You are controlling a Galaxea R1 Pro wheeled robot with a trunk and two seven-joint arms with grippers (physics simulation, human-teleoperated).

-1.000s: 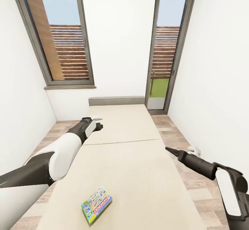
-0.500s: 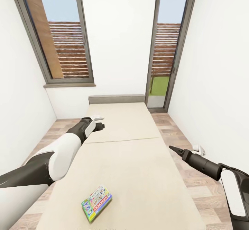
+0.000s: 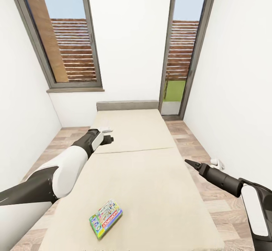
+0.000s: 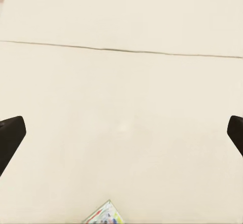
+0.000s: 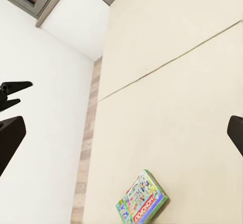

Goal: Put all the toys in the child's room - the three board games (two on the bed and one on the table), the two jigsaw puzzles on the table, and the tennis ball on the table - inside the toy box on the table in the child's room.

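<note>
Board game [image 3: 105,219] lies flat on the bed [image 3: 158,190], near its foot end, left of the bed's midline, long axis running diagonally. Left gripper [image 3: 107,134] hovers well beyond it, past the mattress seam, jaws spread, empty. Right gripper [image 3: 187,162] off the bed's right edge, also spread. Left arm's side looks nearer.

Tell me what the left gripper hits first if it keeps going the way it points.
Probably the bed: the left wrist view looks along the open left gripper onto bare mattress. The board game lies off that line, though depth is hard to judge.
</note>
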